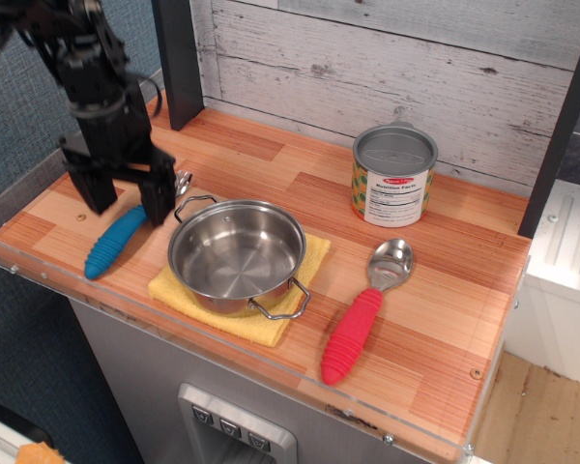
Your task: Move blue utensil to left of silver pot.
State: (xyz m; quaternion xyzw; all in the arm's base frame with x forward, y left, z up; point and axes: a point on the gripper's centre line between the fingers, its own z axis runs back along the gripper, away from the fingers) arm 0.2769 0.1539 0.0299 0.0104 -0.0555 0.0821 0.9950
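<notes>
The blue utensil [115,241] lies flat on the wooden counter, left of the silver pot [238,255]. Its ribbed blue handle points toward the front-left edge, and its silver head [182,181] pokes out behind my right finger. My gripper [129,200] hovers just above the utensil's upper end, open, with one dark finger on each side and nothing held. The pot sits on a yellow cloth [271,314].
A red-handled spoon [362,317] lies right of the pot. A labelled tin can [393,177] stands at the back right. A dark post [178,60] rises behind my arm. The counter has a clear plastic rim along its front edge [203,348].
</notes>
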